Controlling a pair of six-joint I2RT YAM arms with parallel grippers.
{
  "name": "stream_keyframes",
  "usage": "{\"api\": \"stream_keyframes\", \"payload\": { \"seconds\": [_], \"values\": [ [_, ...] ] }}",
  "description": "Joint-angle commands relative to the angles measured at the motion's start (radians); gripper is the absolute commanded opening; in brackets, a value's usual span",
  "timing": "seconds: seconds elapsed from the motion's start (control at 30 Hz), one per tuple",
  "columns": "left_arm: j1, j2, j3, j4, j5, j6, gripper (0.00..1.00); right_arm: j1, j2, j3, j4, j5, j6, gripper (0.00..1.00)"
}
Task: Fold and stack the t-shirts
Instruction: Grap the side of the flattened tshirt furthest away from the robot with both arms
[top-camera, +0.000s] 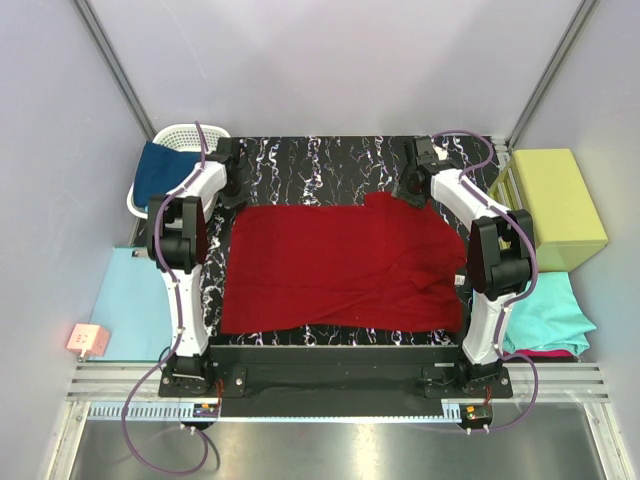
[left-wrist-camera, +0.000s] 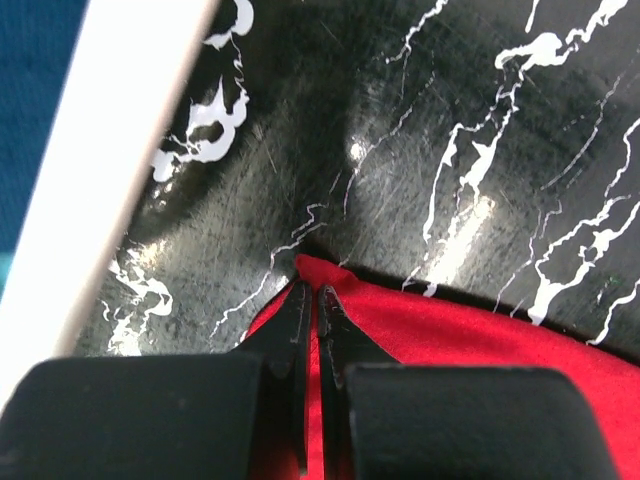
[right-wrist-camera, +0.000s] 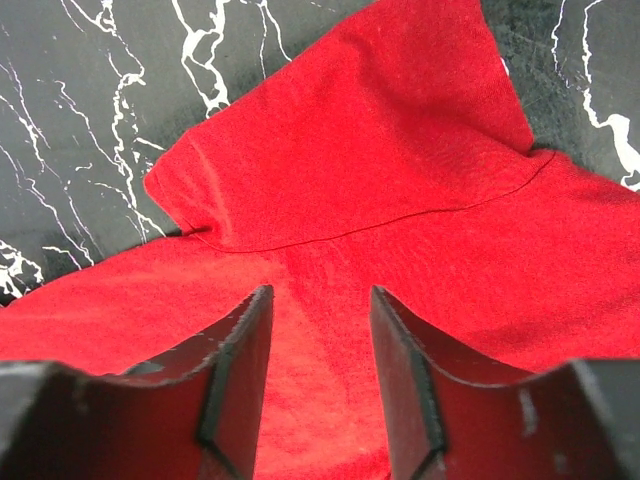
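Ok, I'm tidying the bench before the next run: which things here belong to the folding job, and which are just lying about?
Job in hand:
red t-shirt, spread on the mat
navy shirt, in the basket
teal shirt
magenta shirt, under the teal one

Lying about:
white basket
yellow-green box
pale-blue sheet
small pink block

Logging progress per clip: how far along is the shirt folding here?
Done: the dark red t-shirt lies spread flat on the mat, unfolded. In hand: the left gripper is shut on its far-left corner; the right gripper hangs open over the cloth near a sleeve. Left: every fold of the red shirt, plus the navy shirt in the basket; the teal shirt and the magenta shirt at right are already folded and stacked.
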Motion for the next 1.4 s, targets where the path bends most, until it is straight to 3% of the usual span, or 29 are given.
{"api": "stream_keyframes", "payload": {
  "seconds": [0.0, 0.13, 0.3, 0.87, 1.37],
  "values": [
    [-0.005, -0.062, -0.01, 0.02, 0.026, 0.0, 0.02, 0.006, 0.02, 0.013, -0.008, 0.024, 0.007, 0.53],
    [-0.011, -0.057, -0.015, 0.02, 0.034, -0.003, 0.02, 0.0, 0.078, 0.033, -0.019, 0.033, 0.008, 0.52],
    [-0.02, -0.059, -0.016, 0.022, 0.039, -0.003, 0.02, -0.023, 0.146, 0.073, -0.054, 0.019, 0.03, 0.4],
    [-0.023, -0.068, -0.034, 0.022, 0.031, 0.005, 0.02, -0.034, 0.186, 0.14, -0.057, 0.05, 0.025, 0.43],
    [-0.023, -0.074, -0.038, 0.022, 0.028, 0.005, 0.02, -0.055, 0.253, 0.128, -0.071, 0.062, 0.028, 0.41]
  ]
}}
